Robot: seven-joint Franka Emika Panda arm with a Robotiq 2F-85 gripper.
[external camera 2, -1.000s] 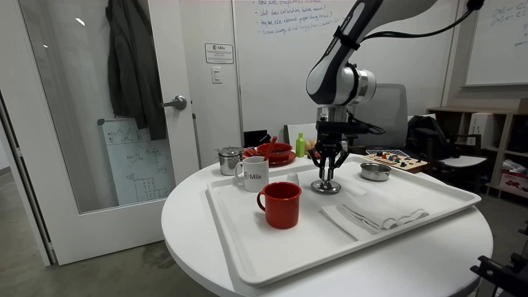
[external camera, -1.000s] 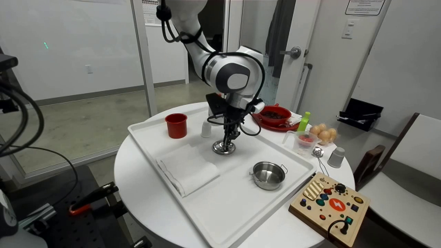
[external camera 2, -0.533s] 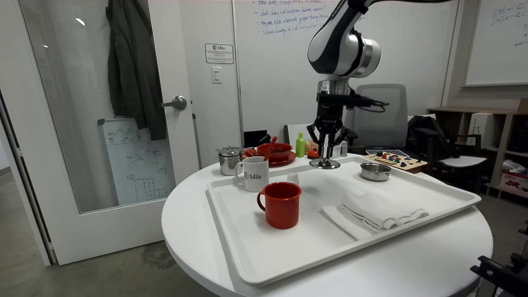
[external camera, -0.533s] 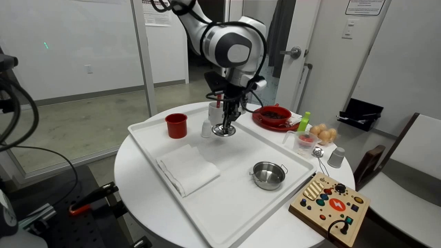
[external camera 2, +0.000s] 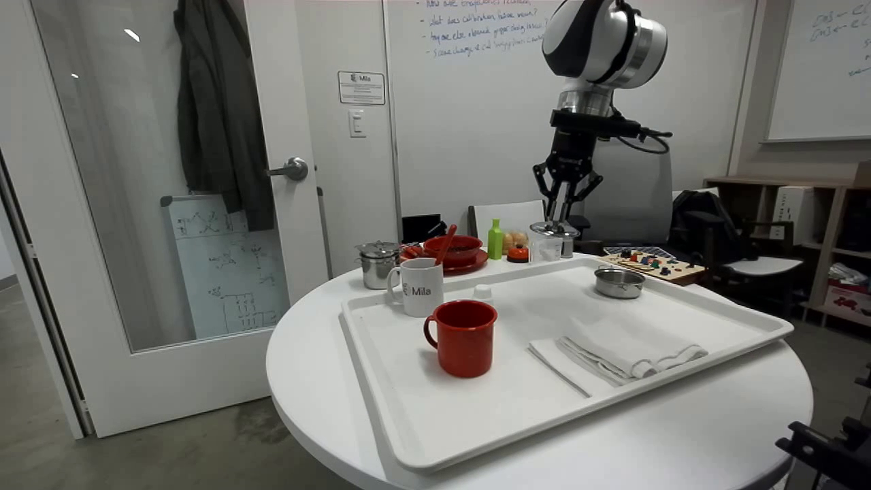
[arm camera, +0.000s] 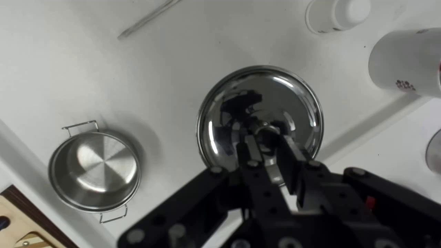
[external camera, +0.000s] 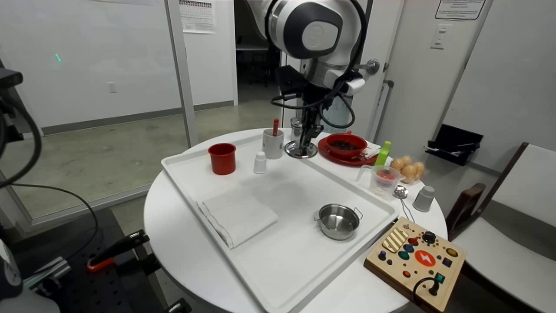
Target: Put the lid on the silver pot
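The lid, a round shiny silver disc with a centre knob, hangs in the air in both exterior views (external camera: 295,151) (external camera 2: 544,229) and fills the middle of the wrist view (arm camera: 262,93). My gripper (external camera: 306,140) is shut on its knob from above, seen also in an exterior view (external camera 2: 559,212) and the wrist view (arm camera: 267,137). The fingers partly hide the knob. The silver pot (external camera: 339,221) stands open and empty on the tray, with wire handles. It also shows in an exterior view (external camera 2: 619,283) and at lower left in the wrist view (arm camera: 96,168). The lid is apart from it.
The white tray (external camera: 278,265) holds a red cup (external camera: 223,159), a white mug (external camera: 273,144), a small white shaker (external camera: 259,163) and a folded cloth (external camera: 239,215). Beyond its edge are a red bowl (external camera: 346,145), a clear measuring cup (external camera: 382,184) and a wooden button box (external camera: 417,261).
My gripper has lifted the lid off the tray, then raised it higher and carried it sideways, to the right in both exterior views. The pot has not moved.
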